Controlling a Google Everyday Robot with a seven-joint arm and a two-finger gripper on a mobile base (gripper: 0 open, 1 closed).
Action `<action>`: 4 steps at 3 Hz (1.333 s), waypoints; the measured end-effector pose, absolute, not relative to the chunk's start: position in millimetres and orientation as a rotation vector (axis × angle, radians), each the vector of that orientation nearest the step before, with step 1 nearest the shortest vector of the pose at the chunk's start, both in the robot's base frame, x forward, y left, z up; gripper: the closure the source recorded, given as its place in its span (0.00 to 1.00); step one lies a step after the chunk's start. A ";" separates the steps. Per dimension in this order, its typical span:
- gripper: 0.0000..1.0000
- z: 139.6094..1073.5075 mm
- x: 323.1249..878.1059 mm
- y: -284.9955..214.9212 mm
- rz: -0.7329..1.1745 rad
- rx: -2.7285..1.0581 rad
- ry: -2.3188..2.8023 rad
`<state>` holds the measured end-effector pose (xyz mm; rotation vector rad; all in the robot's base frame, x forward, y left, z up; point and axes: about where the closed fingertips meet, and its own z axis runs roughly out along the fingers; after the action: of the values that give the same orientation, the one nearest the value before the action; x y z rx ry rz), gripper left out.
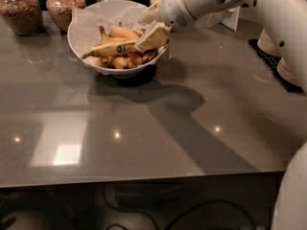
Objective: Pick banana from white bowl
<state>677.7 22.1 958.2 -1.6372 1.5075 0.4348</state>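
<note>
The white bowl (78, 39), lined with crinkled white paper, stands at the back left of the grey table. The banana (108, 50), long and yellow with a blue oval sticker, lies across the top of several shorter orange-brown bananas (123, 33) in the bowl. My gripper (150, 27) reaches in from the right over the bowl's right rim, at the banana's right end. Its fingers are spread apart; the lower finger (152, 36) lies over the banana's end, the upper one sits just above. The tip of the banana is hidden behind the finger.
Glass jars of brown contents (18, 11) (64, 5) stand behind the bowl at the back left. Stacked cream bowls (288, 71) on a black mat (268, 56) sit at the right edge. A white card stand (225, 17) is behind my arm. The table's front edge runs along the bottom.
</note>
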 end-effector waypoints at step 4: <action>0.39 924.2 691.4 61.3 0.522 -1.756 1.519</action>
<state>691.4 61.3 924.2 -1.7563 1.5191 0.5223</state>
